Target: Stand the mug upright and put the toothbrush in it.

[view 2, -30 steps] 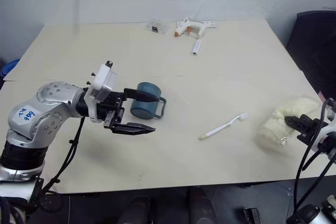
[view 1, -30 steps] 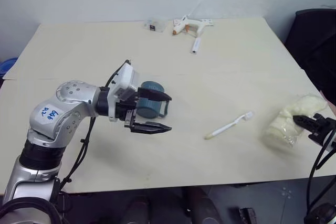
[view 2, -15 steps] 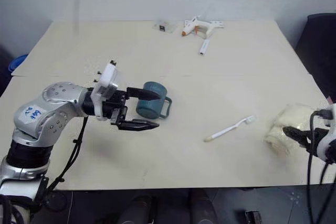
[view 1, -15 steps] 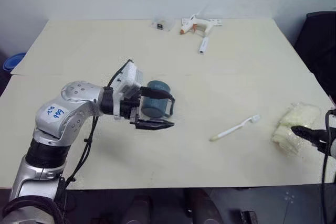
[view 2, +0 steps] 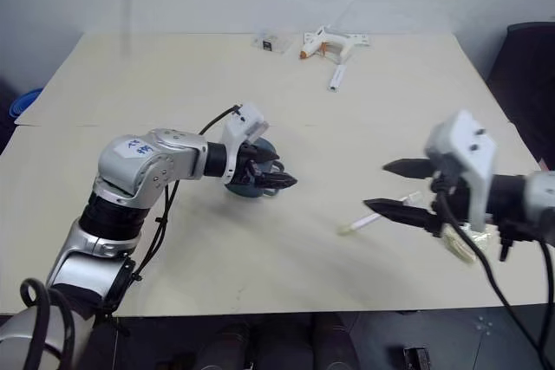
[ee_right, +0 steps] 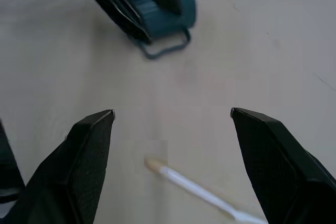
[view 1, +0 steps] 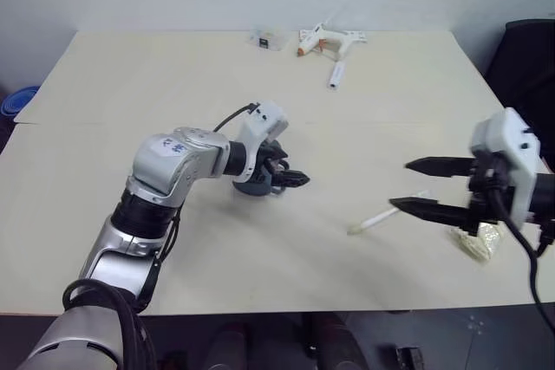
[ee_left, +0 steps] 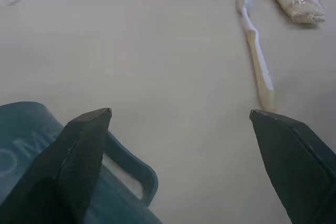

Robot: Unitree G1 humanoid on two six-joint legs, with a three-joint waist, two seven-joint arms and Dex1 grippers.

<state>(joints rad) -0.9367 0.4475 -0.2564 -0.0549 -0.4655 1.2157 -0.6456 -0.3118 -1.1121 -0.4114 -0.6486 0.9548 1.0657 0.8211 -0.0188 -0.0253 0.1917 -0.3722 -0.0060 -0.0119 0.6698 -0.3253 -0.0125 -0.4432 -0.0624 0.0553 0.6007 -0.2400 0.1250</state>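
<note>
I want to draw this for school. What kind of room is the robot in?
Probably a robot test room or lab, not a home. A big plain table stands by a bare wall and holds unrelated odd things: a glue gun, a mug and a toothbrush. A black chair stands at the side.

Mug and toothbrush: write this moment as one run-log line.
mug: on its side | left gripper: open, at mug | toothbrush: flat on table | right gripper: open, above toothbrush
</note>
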